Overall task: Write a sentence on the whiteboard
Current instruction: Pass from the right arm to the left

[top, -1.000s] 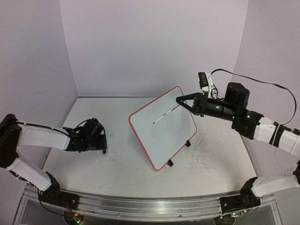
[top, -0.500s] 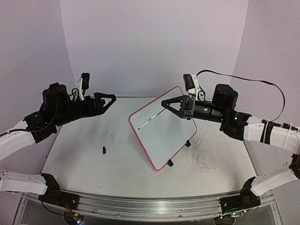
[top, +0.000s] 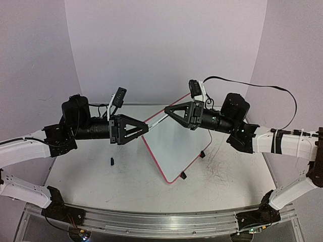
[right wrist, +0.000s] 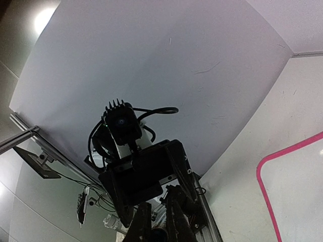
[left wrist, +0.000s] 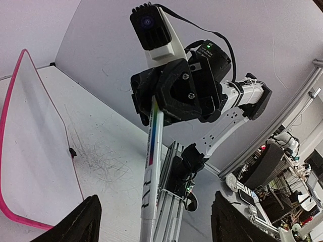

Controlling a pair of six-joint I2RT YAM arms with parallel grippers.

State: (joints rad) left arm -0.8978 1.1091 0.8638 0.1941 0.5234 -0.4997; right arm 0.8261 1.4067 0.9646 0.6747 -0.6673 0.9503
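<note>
top view: the whiteboard stands tilted on its black feet mid-table. its face looks blank to us, no sentence legible. both arms meet above its far-left corner. the right gripper is clamped on a white marker that points left. the left gripper is spread wide around that end, gripping nothing. a small black piece, maybe the cap, lies on the table left of the whiteboard. left wrist view: the marker runs between the wide-apart fingers, touching neither, and the right gripper holds its far end. right wrist view: the whiteboard's pink corner sits lower right, with the left gripper facing us. we judge the whiteboard light, stiff and prone to skid, so steady it by the rim, not the face.
</note>
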